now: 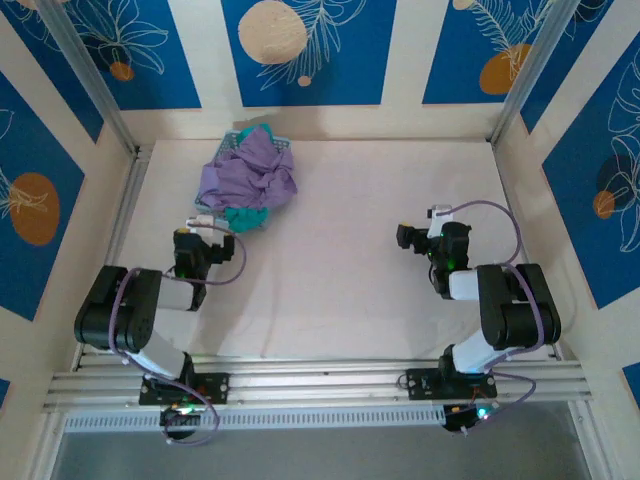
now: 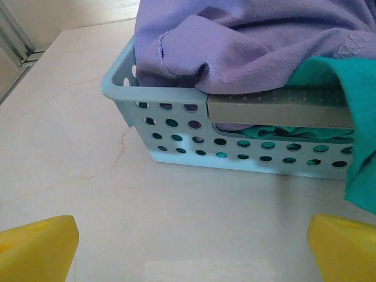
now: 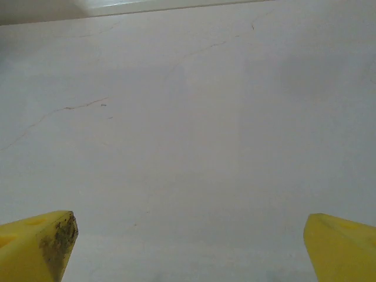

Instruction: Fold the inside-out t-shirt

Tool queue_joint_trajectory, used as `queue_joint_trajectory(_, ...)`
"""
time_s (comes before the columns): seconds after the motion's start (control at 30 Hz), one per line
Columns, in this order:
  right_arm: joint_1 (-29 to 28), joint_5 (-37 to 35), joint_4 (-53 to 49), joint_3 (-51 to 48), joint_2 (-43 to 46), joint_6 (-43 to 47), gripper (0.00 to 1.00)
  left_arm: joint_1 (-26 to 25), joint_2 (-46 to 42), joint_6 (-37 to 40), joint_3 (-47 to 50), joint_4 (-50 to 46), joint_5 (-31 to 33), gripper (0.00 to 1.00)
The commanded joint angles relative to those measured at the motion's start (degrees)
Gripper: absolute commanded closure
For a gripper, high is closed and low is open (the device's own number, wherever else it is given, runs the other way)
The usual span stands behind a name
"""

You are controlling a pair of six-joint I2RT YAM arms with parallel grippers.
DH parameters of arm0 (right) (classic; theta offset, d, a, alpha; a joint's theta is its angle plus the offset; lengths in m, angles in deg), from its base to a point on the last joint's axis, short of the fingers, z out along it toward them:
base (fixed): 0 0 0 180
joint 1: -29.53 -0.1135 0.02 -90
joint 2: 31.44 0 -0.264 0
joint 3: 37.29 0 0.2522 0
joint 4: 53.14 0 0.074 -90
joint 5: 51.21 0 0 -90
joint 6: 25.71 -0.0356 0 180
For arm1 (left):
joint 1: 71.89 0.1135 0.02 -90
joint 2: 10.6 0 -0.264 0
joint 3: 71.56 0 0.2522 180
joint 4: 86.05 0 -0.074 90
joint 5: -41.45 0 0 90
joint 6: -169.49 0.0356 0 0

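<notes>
The inside-out t-shirt (image 1: 250,172) is a crumpled lavender heap piled on a light blue perforated basket (image 1: 240,137) at the back left of the table. In the left wrist view the t-shirt (image 2: 247,41) spills over the basket's rim (image 2: 158,97). My left gripper (image 1: 205,222) sits just in front of the basket, open; its yellow fingertips (image 2: 35,247) are far apart, and the gripper (image 2: 188,252) holds nothing. My right gripper (image 1: 438,215) hovers over bare table at the right, open and empty (image 3: 188,249).
A teal-green garment (image 1: 245,215) hangs over the basket's near side, close to my left gripper, and shows in the wrist view (image 2: 352,123) too. Walls close in the table (image 1: 340,260) at the back and both sides. A metal rail (image 1: 320,380) runs along the near edge.
</notes>
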Motion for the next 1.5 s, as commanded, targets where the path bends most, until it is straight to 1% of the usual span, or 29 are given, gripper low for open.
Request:
queue_joint_trajectory(0.0, -0.1, 0.6, 1.7, 0.6, 0.5, 0.4, 0.01, 0.6, -0.6, -1.0, -0.9, 1.2, 0.5, 0.00)
queue_joint_trajectory(1.0, 0.5, 2.1, 1.3, 0.8, 0.5, 0.0, 0.01, 0.8, -0.7, -1.2, -1.0, 1.0, 0.3, 0.00)
queue_joint_trajectory(1.1, 0.5, 2.0, 1.5, 0.6, 0.6, 0.1, 0.01, 0.8, -1.5, -2.0, -0.6, 1.2, 2.4, 0.00)
queue_joint_trajectory(1.13, 0.5, 1.7, 1.6, 0.7, 0.7, 0.0, 0.01, 0.8, -3.1, -2.4, -0.7, -0.3, 3.5, 0.00)
queue_joint_trajectory(1.2, 0.3, -0.2, -1.6, 1.4, 3.0, -0.6, 0.01, 0.9, -6.4, -2.4, -1.7, -5.0, 3.6, 0.00)
queue_joint_trajectory(1.27, 0.0, -3.3, -9.7, 3.5, 7.7, -1.9, 0.01, 1.0, -10.7, -3.1, -3.5, -11.7, 5.8, 0.00)
queue_joint_trajectory(1.33, 0.5, -7.8, -19.9, 6.1, 13.1, -6.7, 0.01, 1.0, -15.2, -5.9, -5.0, -18.1, 10.1, 0.00)
queue_joint_trajectory(1.37, 1.4, -8.7, -23.3, 6.6, 15.9, -10.7, 0.01, 1.1, -17.6, -8.5, -5.8, -21.9, 12.0, 0.00)
queue_joint_trajectory(1.4, 2.6, -7.3, -25.5, 6.6, 18.4, -14.0, 0.00, 1.2, -19.8, -10.2, -6.8, -25.4, 12.2, 0.00)
queue_joint_trajectory(1.43, 4.1, -4.8, -28.3, 7.0, 21.1, -17.8, 0.01, 1.4, -22.0, -11.6, -7.9, -29.4, 11.2, 0.00)
queue_joint_trajectory(1.47, 4.9, -2.4, -30.6, 7.6, 23.0, -19.8, 0.02, 1.4, -23.5, -12.7, -8.8, -32.0, 9.0, 0.00)
